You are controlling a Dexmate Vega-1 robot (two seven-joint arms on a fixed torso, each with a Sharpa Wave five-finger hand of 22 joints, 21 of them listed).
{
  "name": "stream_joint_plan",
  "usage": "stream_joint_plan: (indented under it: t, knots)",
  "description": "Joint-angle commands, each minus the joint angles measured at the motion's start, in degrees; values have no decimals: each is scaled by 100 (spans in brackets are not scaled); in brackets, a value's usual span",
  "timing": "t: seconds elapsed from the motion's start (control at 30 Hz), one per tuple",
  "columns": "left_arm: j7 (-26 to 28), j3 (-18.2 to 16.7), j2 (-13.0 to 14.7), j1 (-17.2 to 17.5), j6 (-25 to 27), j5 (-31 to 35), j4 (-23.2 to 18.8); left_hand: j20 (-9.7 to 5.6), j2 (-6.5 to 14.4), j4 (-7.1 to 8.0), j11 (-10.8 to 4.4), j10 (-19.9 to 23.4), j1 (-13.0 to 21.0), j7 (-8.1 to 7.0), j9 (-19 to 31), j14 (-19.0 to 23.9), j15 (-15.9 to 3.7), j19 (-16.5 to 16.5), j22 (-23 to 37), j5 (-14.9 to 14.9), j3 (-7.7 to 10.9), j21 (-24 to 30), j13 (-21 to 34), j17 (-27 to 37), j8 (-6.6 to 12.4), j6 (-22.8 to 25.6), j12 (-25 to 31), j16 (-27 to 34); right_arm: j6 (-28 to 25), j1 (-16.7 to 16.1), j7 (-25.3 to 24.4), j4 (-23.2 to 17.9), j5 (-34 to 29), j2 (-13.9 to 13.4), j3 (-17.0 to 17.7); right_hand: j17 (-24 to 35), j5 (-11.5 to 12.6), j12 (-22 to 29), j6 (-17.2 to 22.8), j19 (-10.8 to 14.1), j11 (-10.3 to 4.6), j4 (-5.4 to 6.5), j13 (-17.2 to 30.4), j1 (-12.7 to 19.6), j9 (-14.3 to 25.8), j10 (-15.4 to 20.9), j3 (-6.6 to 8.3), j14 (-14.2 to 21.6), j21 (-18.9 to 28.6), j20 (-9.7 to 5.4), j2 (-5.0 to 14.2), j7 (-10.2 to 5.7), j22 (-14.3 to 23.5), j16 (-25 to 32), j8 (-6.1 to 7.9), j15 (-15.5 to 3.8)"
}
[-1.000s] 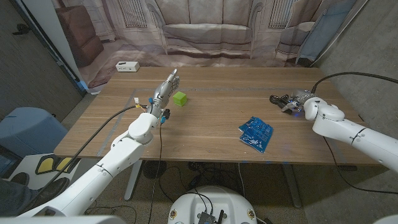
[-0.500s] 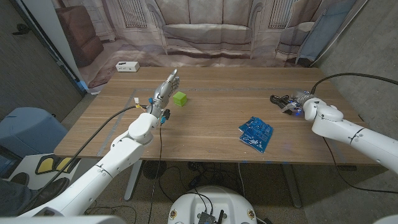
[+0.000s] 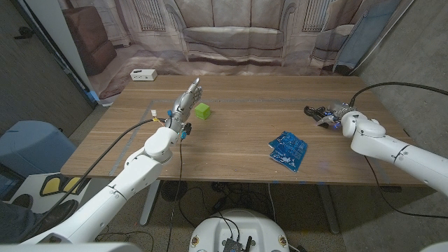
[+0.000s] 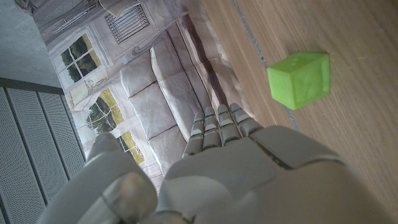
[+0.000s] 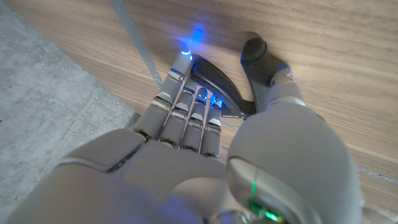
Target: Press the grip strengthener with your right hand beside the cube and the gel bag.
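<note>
The black grip strengthener [image 3: 313, 111] lies near the table's right edge, and my right hand [image 3: 336, 113] grips it. In the right wrist view my fingers [image 5: 186, 106] lie over one black handle [image 5: 216, 92] and my thumb [image 5: 277, 84] reaches to the other handle [image 5: 254, 50]. The blue gel bag [image 3: 288, 149] lies flat toward the front, left of that hand. The green cube [image 3: 202, 110] sits at the middle left. My left hand [image 3: 186, 100] stands just left of the cube with straight fingers and holds nothing. The left wrist view shows the cube [image 4: 298, 79] beyond my left hand [image 4: 249, 168].
A small white box [image 3: 143, 74] sits at the far left corner of the wooden table [image 3: 238, 133]. A black cable [image 3: 392, 85] loops over the right edge to my right arm. A printed sofa backdrop hangs behind the table.
</note>
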Motion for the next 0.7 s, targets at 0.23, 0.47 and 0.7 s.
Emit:
stream_joint_plan:
  t: [0.23,0.47,0.7]
  knots:
    - [-103,6,15,-58,-39,-44,77,50,41,-37,13,50,13,-24,34,24,0,-34,32,-5,10,-23,7,13,-14,45,-15,-13,-226,-178,3,-361,-59,-157,136,-55,108,-18,-991,-650,305,136,38,-682,-1,-873,-264,-825,-426,225,-166,129,16,-138,-32,370]
    - [-159,-13,34,-71,-58,-88,115,51,45,-40,15,53,14,-21,34,25,6,-33,32,-5,10,-22,7,13,-13,49,-14,-13,-376,-401,-194,-665,204,-220,438,-61,129,15,-1077,-752,352,229,41,-903,3,-942,-336,-959,-503,272,-167,153,19,-133,3,386]
    - [-243,-31,53,-89,-115,-138,194,44,49,-43,16,55,15,-20,34,26,4,-33,32,-5,10,-22,8,13,-14,49,-14,-13,-426,-767,-710,-1041,542,-256,855,-59,127,54,-967,-838,347,325,42,-1090,6,-930,-361,-1038,-571,231,-80,96,21,-111,80,334]
